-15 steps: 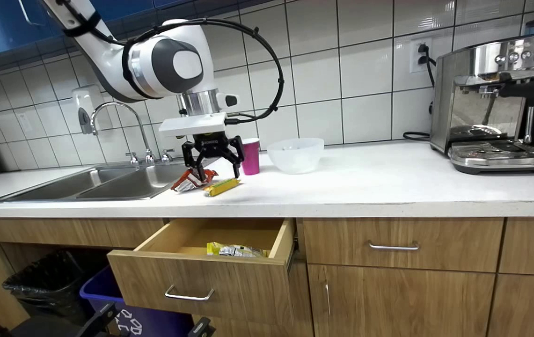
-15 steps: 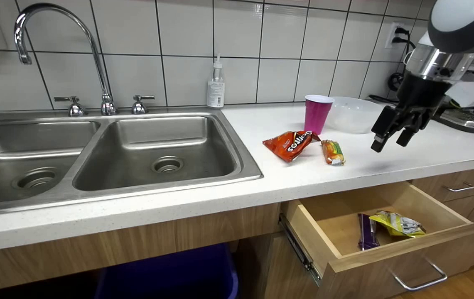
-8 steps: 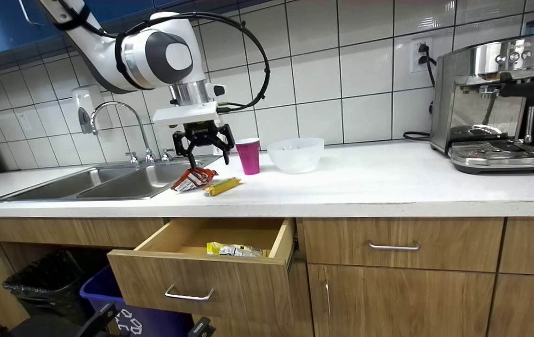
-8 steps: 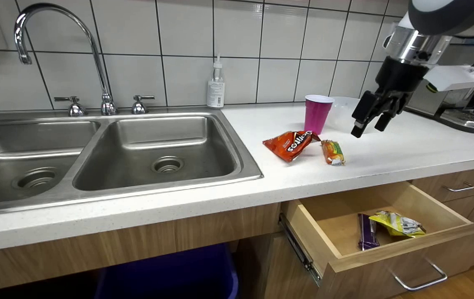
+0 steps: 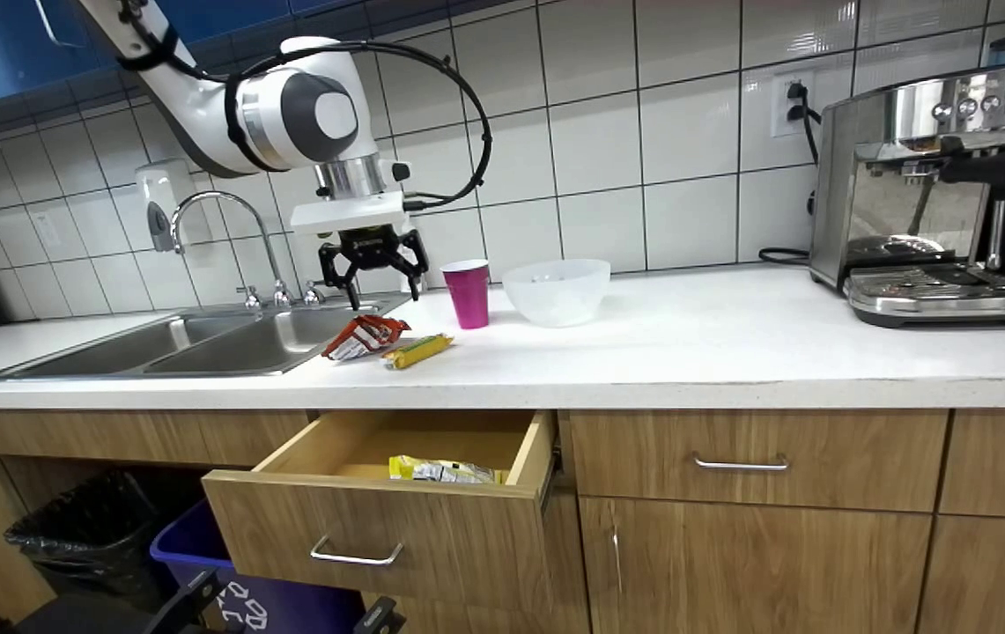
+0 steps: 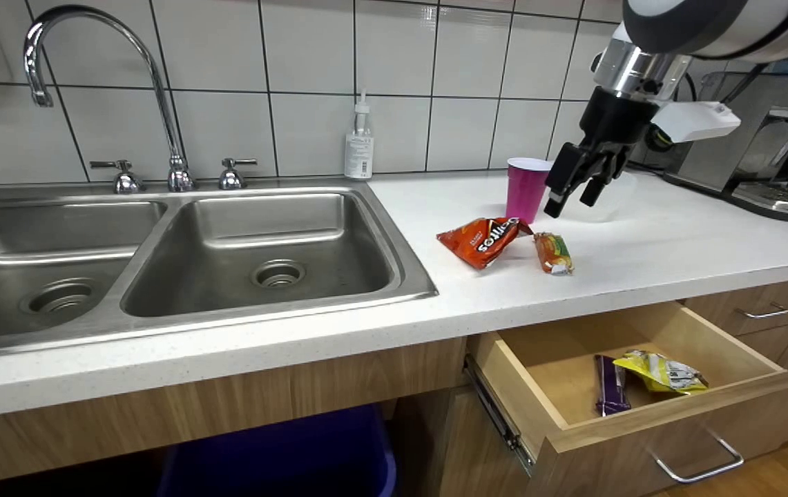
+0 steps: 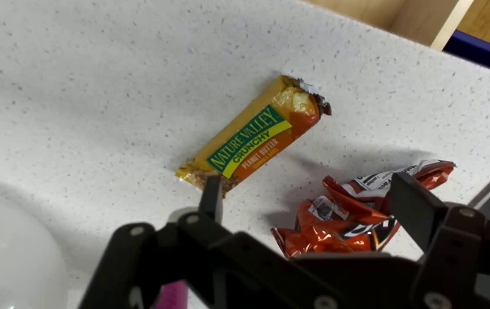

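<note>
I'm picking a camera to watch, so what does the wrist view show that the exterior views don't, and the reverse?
The wrist view alone shows readable Nature Valley lettering on the snack bar. Missing from it but in both exterior views: the faucet, coffee machine and yellow packet inside the drawer. All share the snack bar, red bag, pink cup, bowl, open gripper and part of the drawer.
</note>
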{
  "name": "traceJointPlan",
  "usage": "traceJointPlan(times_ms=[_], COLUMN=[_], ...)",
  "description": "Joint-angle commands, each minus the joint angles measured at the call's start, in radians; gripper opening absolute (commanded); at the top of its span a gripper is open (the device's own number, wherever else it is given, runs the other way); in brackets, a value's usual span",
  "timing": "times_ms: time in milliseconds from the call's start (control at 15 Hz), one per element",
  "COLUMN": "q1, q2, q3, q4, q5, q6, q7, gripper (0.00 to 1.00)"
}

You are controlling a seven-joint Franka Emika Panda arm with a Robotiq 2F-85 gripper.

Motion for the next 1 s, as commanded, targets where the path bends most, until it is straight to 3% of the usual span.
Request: traceJointPlan(times_ms=[0, 133, 200, 667, 933], q1=[-0.001, -0.006, -0.005, -0.005, 0.015], q2=[0.063, 0.066, 0.053, 0.062, 0.077], q3=[0.024, 0.025, 0.027, 0.027, 0.025], q4=[0.097, 0.115, 0.069, 0.090, 0.099], q5=[-0.002, -0.030, -0.013, -0.022, -0.036], q6=[-0.043, -0.092, -0.024, -0.057, -0.028], q7=[-0.008, -0.027, 0.006, 0.001, 0.086], gripper=[1.00, 1.00, 1.00, 1.00, 1.00])
